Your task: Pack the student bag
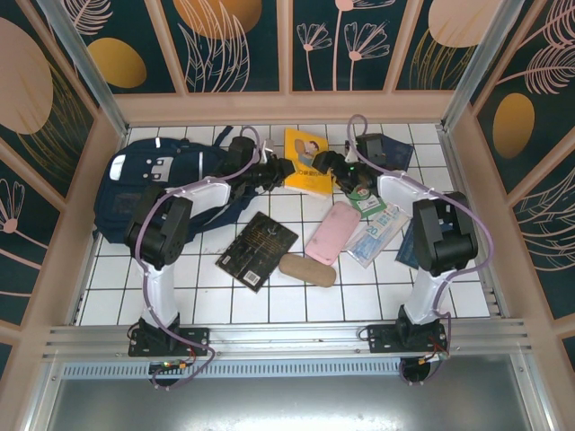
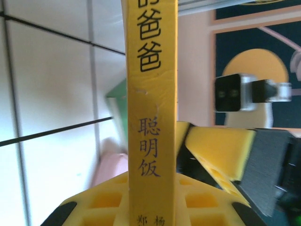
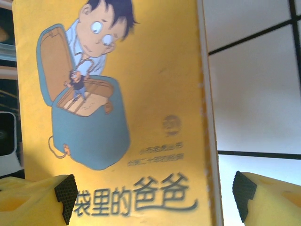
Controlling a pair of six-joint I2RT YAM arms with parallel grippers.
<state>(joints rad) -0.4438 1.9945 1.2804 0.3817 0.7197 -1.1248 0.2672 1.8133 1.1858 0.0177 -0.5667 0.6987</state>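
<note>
Left wrist: left gripper (image 2: pixel 153 200) clamped spine of yellow book (image 2: pixel 150 94); right gripper (image 3: pixel 155 197) gaped wide. Handover, seemingly. Next: close right gripper on book.

left arm (image 1: pixel 163 230): white links, black joint housings | right arm (image 1: pixel 438 232): same build | cable (image 1: pixel 488 256): lilac, looped along each arm | fingers (image 2: pixel 113 186): yellow, pocketed, black pad tips
</note>
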